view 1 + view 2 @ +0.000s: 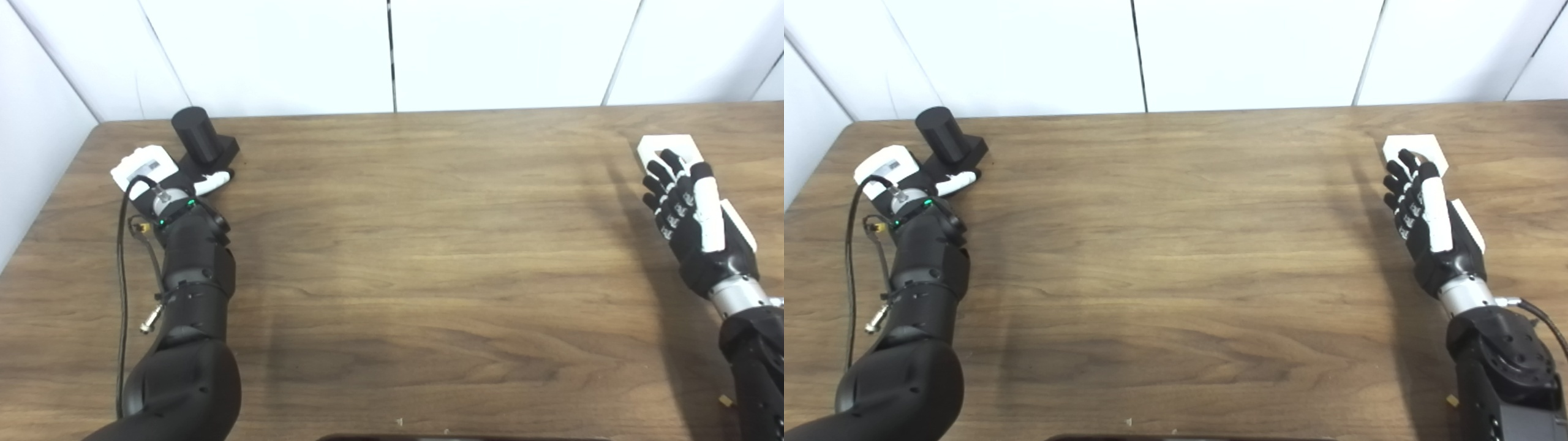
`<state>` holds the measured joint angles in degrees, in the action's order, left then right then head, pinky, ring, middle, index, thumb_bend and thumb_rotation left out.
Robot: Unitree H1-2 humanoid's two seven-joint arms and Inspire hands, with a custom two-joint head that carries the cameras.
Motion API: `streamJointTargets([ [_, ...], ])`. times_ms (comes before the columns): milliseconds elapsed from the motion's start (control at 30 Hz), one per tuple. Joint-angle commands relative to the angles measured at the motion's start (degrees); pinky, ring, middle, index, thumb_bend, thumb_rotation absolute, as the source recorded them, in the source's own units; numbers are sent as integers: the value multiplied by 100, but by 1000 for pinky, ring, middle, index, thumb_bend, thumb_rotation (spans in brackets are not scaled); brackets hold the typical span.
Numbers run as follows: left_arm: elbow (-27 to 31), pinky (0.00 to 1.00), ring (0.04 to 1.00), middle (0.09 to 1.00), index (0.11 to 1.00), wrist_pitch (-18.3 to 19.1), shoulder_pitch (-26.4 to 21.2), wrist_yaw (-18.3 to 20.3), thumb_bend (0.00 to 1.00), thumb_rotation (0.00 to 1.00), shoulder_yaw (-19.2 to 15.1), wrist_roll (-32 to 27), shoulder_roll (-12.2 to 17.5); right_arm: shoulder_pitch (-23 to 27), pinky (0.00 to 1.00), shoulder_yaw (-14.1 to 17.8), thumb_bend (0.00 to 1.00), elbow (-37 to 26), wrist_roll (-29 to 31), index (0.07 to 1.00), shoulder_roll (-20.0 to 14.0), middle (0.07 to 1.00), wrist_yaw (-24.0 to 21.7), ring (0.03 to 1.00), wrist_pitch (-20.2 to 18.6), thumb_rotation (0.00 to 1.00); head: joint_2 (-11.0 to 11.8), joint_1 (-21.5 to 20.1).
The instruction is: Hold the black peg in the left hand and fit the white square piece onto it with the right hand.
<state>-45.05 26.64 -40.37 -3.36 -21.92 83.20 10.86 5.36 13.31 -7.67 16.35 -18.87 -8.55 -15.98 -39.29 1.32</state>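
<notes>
Robot lab test bench, bare wooden table [392, 257], plain white partition panels [508, 49]

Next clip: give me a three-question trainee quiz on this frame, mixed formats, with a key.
1. True or false: the white piece already sits on the black peg.
2. Which hand is at the peg? A) left hand B) right hand C) neither
3. Fill in: the peg stands at the table's far ____ corner.

Key:
1. False. The piece lies on the table at the far right, with the right hand's fingers reaching over it, and the peg is across the table.
2. A. The left hand is at the peg's base; whether it grips it is unclear.
3. Left.
</notes>
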Motion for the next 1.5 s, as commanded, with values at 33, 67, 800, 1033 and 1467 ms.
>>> streamJointTargets([
  [33, -9, 1000, 1000, 1000, 885, 28, -219, -128, 895, 609, 113, -25, 205, 126, 1000, 28, 549, -259, 25, 1000, -126, 979, -66, 983, 105, 1000, -12, 3],
  [67, 3, 1000, 1000, 1000, 871, 28, -206, -164, 892, 596, 137, -77, 207, 127, 1000, 30, 550, -272, 29, 1000, -132, 980, -66, 984, 93, 1000, -19, 4],
  [800, 539, 996, 941, 870, 560, 27, 209, -530, 796, 167, 591, -1412, 286, 143, 1000, 51, 560, -285, 74, 1000, -195, 984, -116, 986, 88, 1000, -33, 0],
  [1033, 666, 991, 941, 871, 492, 27, 348, -649, 525, 68, 723, -1790, 330, 127, 1000, 67, 557, -303, 102, 1000, -191, 986, -130, 992, 85, 1000, -38, 9],
  [1467, 1735, 894, 852, 785, 485, 26, 626, -900, 525, 63, 1272, -2769, 307, 142, 1000, 37, 547, -305, 60, 1000, -105, 979, -51, 985, -13, 1000, -35, -44],
])
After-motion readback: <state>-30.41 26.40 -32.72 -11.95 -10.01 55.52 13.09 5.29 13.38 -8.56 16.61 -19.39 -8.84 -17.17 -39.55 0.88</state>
